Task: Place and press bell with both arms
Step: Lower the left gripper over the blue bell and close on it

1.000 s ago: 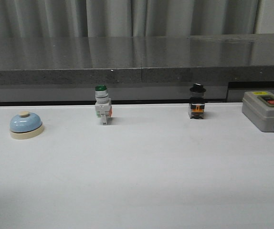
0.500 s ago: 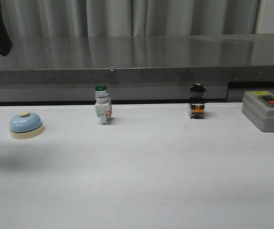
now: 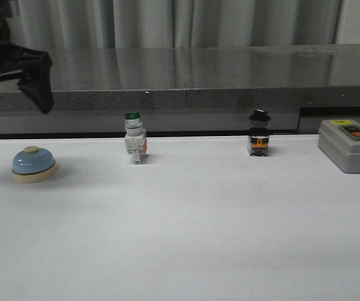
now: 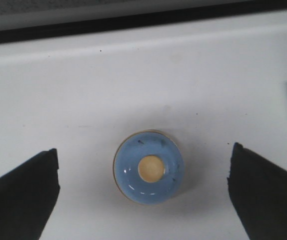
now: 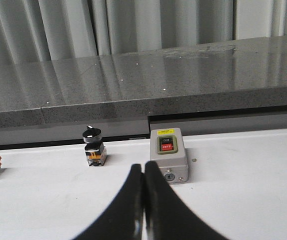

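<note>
Above the left end of the bench, the left gripper (image 3: 14,100) hangs in the air with its two dark fingers (image 4: 21,195) spread wide apart, pointing down. In the left wrist view the bell (image 4: 149,167) sits between them, well clear of both, its cream button facing straight up at the camera. The bell (image 3: 34,164) rests on the white bench (image 3: 186,238) near its left edge, below the gripper and not touched by it.

The right gripper (image 5: 144,210) is well above the bench with its tapered fingers pressed together, holding nothing, aimed toward the back edge. Just beyond its tips stands the grey box (image 5: 168,155), whose red button reads "OFF"; the dark button above it and the yellow label are too small to read. Left of the box along the back edge stand a black-knobbed switch (image 3: 259,133) and a green-capped switch (image 3: 135,138).
</note>
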`<state>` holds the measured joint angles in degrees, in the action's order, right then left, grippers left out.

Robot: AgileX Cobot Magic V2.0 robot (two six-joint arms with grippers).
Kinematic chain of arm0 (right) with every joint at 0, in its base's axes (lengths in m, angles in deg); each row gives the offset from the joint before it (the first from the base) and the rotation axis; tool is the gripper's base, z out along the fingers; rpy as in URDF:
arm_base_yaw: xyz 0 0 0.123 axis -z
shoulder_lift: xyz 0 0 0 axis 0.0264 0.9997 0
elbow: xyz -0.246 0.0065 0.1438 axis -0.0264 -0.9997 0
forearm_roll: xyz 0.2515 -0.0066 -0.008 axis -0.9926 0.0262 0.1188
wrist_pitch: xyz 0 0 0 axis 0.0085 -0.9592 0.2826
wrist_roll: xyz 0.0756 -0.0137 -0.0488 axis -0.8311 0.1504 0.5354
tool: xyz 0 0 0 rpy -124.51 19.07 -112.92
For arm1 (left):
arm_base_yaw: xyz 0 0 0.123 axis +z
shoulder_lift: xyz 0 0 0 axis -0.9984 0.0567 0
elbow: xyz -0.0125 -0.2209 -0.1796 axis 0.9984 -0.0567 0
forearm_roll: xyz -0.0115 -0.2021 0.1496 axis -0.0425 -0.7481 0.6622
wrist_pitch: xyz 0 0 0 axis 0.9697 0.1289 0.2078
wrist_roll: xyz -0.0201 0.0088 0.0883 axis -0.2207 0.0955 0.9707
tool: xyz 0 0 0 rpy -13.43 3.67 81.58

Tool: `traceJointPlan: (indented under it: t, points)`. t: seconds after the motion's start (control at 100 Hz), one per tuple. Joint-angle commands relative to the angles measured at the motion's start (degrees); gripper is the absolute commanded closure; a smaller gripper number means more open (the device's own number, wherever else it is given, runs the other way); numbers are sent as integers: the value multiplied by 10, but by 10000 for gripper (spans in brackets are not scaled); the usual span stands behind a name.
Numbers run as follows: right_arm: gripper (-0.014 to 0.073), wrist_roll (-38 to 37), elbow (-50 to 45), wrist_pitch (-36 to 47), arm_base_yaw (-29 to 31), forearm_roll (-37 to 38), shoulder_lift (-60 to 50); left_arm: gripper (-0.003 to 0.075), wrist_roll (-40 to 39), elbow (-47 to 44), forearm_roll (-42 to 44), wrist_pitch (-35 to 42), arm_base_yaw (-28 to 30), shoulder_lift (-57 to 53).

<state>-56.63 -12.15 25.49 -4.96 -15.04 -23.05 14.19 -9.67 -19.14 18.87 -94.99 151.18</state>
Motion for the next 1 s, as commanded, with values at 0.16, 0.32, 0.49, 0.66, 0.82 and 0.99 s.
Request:
traceJointPlan:
  t: [0.16,0.32,0.49,0.66,0.82,0.99]
  points:
    - [654,2,8,50,4,5,-11,79,0,21,-2,34,-4,33]
    - [654,2,8,50,4,5,-11,79,0,21,-2,37,-4,62]
    - [654,2,8,50,4,5,-11,79,0,21,-4,47,-4,86]
    - [654,2,8,50,4,5,-11,80,0,21,-4,49,-4,90]
    - [654,2,8,50,4,5,-11,88,0,21,-4,51,-4,90]
    - [654,2,8,50,4,5,-11,175,0,21,-4,50,-4,90]
